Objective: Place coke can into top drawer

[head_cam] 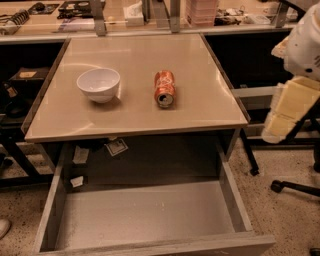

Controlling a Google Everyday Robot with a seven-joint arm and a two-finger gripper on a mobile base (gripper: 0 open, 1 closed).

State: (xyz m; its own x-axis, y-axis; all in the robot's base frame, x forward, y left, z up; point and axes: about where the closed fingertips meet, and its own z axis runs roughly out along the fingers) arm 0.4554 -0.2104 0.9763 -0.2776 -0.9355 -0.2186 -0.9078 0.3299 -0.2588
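Observation:
The coke can (164, 88) lies on its side on the beige tabletop (135, 110), right of centre, with a silver end facing the front. The top drawer (145, 215) is pulled wide open below the tabletop; its pale grey bottom holds nothing. My gripper (276, 126) hangs at the right edge of the view, off the table's right side, pale yellow below the white arm (305, 45). It is well to the right of the can and apart from it.
A white bowl (99, 84) stands on the tabletop left of the can. Paper tags (116, 147) hang under the tabletop at the drawer's back left. A cluttered bench (125, 12) runs along the back. Chair legs (295, 187) stand on the floor at right.

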